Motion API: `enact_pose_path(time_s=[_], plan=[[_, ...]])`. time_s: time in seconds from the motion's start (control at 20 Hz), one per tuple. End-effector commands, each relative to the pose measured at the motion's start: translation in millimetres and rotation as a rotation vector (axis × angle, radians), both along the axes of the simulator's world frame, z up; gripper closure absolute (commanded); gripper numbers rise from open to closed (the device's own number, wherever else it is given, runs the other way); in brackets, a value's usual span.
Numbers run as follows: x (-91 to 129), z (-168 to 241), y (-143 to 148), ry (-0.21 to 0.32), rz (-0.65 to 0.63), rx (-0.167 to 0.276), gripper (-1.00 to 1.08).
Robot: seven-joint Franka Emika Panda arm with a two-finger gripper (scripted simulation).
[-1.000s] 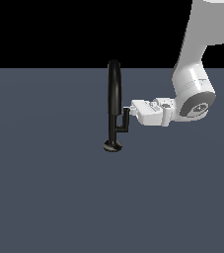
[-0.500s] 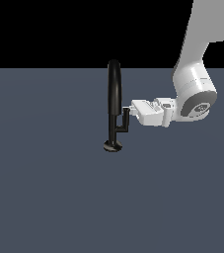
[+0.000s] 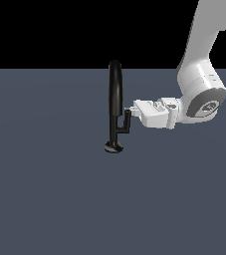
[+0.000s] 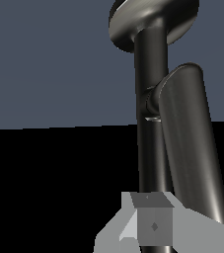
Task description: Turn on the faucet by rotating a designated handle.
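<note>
White-grey fingertip [image 4: 153,225] sits right up front in the wrist view, basically filling the near part of the shot, with the handle [image 4: 190,148] looming just past it as a fat glossy black bar. Honestly can't tell whether the claw is spread or pinched together: the wrist cam only catches one fingertip block and a bit of pale housing, and from outside the tips are too tiny to read. Behind the handle you get the faucet [image 4: 150,64] stem running up to its round base disc, and you can see the little joint where the lever branches off the stem, which the other camera just doesn't resolve. Going to the exterior view, the gripper [image 3: 132,108] comes in sideways from that view's right, roughly level, with its tip right at the top end of the handle [image 3: 127,121], touching or as good as. My guess is the horizontal approach is on purpose: the lever's upright part stands just beside the stem, so coming in from the side at its free end gives the most leverage to swing it round. What the outside cam adds is the whole layout, i.e. the faucet [image 3: 115,102] standing upright on the plain slate-grey floor [image 3: 45,199], with its tall arched spout well above the lever, and the white arm [image 3: 199,79] reaching down from the upper right. Farthest back it's just black void past the floor edge.
</note>
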State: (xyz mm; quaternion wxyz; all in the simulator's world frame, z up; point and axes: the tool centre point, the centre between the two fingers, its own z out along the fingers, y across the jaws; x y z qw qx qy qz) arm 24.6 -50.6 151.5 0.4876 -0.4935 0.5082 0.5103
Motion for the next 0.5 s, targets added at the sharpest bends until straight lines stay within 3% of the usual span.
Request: enact_pose_path(time_s=[0.0,0.45], plan=[[-9,4,0,0.002,0.005,0.004,1.08],[-25,4,0,-0.003,0.002,0.000,1.08]])
